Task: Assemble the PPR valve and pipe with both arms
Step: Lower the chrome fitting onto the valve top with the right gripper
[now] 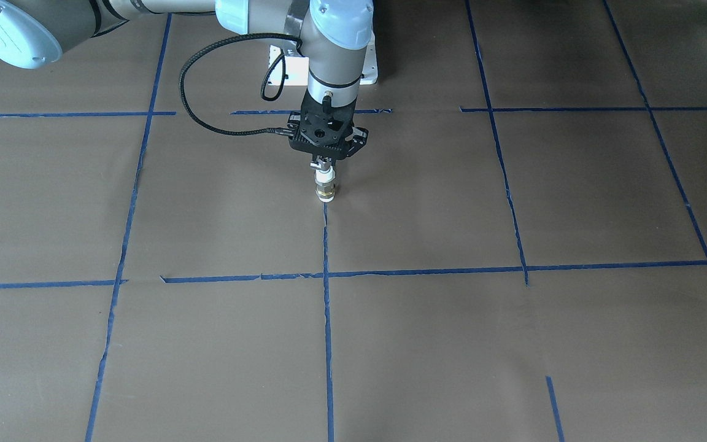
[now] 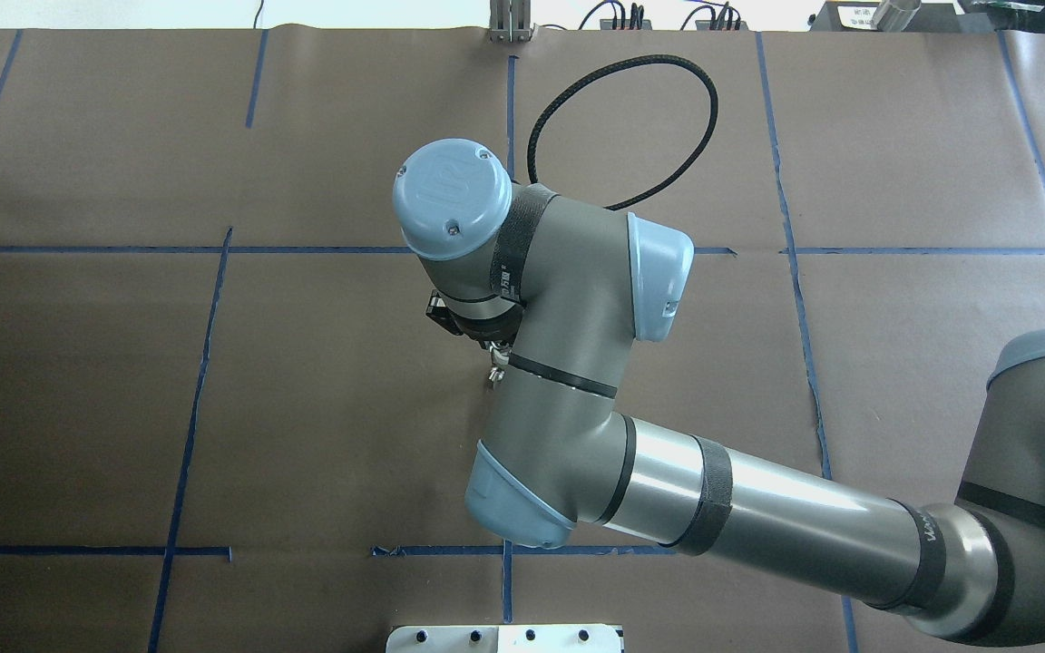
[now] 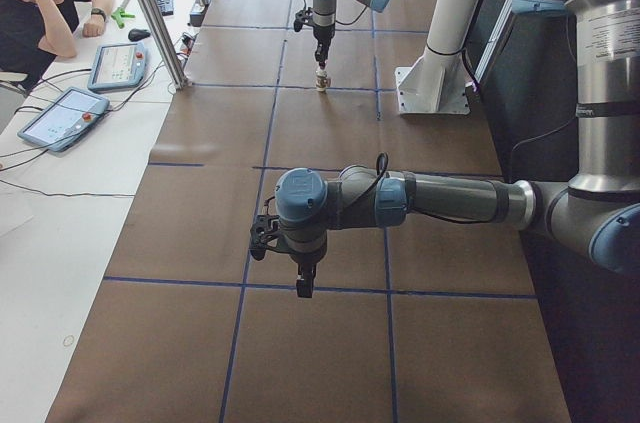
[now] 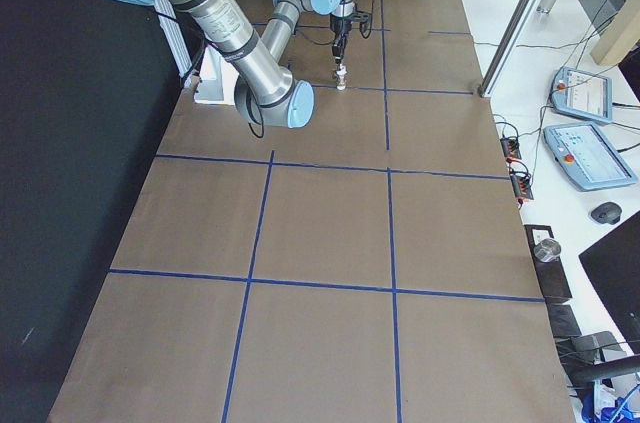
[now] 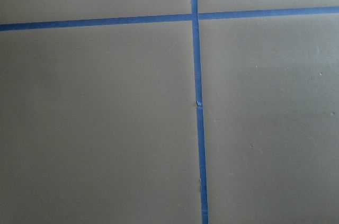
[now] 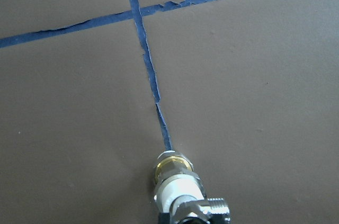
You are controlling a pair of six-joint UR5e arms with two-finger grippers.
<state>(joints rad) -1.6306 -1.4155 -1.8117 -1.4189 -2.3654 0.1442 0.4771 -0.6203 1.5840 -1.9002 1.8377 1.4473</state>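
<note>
The valve (image 1: pixel 324 186) has a white body, a brass nut at its lower end and chrome fittings. My right gripper (image 1: pixel 324 168) points straight down and is opening around its top, with it upright at or just above the brown table on a blue tape line. The right wrist view shows the valve (image 6: pixel 177 187) at its bottom edge. The overhead view hides the grip under the right wrist (image 2: pixel 486 299). My left gripper (image 3: pixel 303 286) hangs empty over the table in the exterior left view only, and I cannot tell whether it is open or shut. No pipe is in view.
Blue tape lines (image 1: pixel 327 319) grid the brown table. The white arm base plate (image 3: pixel 432 93) stands at the robot's side. An operator (image 3: pixel 40 3), two teach pendants (image 3: pixel 60 115) and a metal post (image 3: pixel 150 13) are beside the table's far edge.
</note>
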